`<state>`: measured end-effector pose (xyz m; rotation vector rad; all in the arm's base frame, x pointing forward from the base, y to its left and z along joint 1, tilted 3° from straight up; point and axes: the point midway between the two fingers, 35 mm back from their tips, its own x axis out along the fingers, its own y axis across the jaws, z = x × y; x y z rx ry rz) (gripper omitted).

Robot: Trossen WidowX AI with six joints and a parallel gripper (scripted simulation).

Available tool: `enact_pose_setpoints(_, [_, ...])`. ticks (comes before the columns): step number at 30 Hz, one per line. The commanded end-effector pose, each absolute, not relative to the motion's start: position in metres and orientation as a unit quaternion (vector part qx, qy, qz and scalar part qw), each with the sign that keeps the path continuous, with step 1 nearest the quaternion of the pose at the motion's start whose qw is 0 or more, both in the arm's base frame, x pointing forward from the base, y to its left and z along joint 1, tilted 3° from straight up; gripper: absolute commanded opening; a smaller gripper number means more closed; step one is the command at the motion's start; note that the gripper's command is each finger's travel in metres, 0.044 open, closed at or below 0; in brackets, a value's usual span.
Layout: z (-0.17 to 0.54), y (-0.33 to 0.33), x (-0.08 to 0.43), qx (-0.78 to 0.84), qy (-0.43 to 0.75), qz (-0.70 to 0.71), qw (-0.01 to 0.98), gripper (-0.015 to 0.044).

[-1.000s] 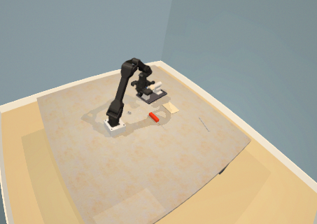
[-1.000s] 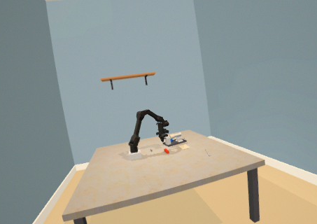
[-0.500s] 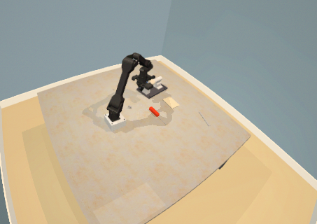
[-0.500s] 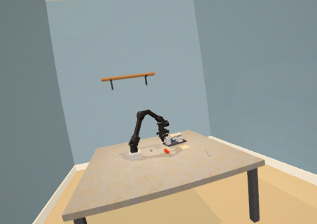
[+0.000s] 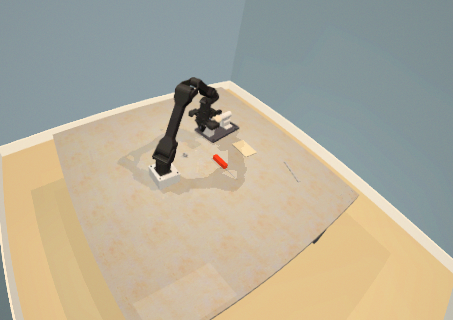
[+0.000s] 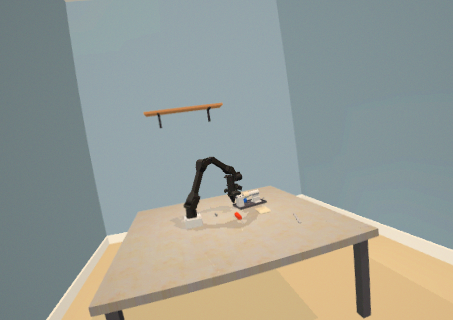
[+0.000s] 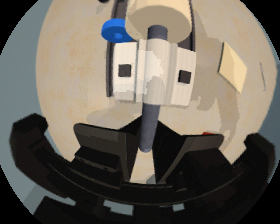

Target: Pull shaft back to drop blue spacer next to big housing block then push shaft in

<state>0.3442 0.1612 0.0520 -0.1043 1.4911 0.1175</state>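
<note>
- The shaft (image 7: 150,125) runs through the white block (image 5: 209,132) (image 6: 240,201) (image 7: 126,85), its near end sticking out; the gripper (image 5: 213,125) (image 6: 234,200) (image 7: 147,119) is closed down on that end, fingers nearly together.
- The blue spacer (image 6: 245,200) (image 7: 115,31) looks off the shaft, left of the cream cylinder (image 6: 251,193) (image 7: 158,17) in the wrist view.
- Pulling farther back could free another spacer; pushing in crooked could jam the shaft, or the fingers could slip and leave it short.
- Fingers kept low may knock the white block as they near it.
- The cream cylinder hides the shaft's far end and any other spacers. I cannot tell whether the blue one touches the dark base plate (image 5: 230,131) (image 6: 264,202) (image 7: 109,82) or lies wholly on the table (image 5: 170,225) (image 6: 195,255) (image 7: 71,75).
</note>
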Motion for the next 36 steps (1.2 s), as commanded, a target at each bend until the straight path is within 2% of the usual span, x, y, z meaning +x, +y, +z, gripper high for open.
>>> enact_pose_setpoints(1, [0.0543, 0.1615, 0.3472, -0.047, 0.675, 0.054, 0.734, 0.0])
enact_pose_setpoints(36, [0.0553, 0.1628, 0.3565, -0.047, 0.675, 0.054, 0.734, 0.0])
